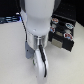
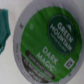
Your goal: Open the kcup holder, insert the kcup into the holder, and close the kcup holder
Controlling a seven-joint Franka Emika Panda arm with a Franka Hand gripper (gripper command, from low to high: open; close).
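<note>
The kcup fills the wrist view from very close. Its lid is green with a white rim and reads "Green Mountain Dark Magic". It is held in my gripper above a pale surface. In the exterior view the kcup's green edge shows at the left of my gripper. The kcup holder, a black boxy unit, stands at the exterior view's right, behind the arm. I cannot tell whether its drawers are open. My gripper hangs low over the table in front of the holder. Its fingers are hidden by the arm's own body.
Several pods with coloured lids are set into the holder's front. A teal shape shows at the edge of the wrist view, beside the kcup. A dark background and cables lie at the back on the exterior view's left.
</note>
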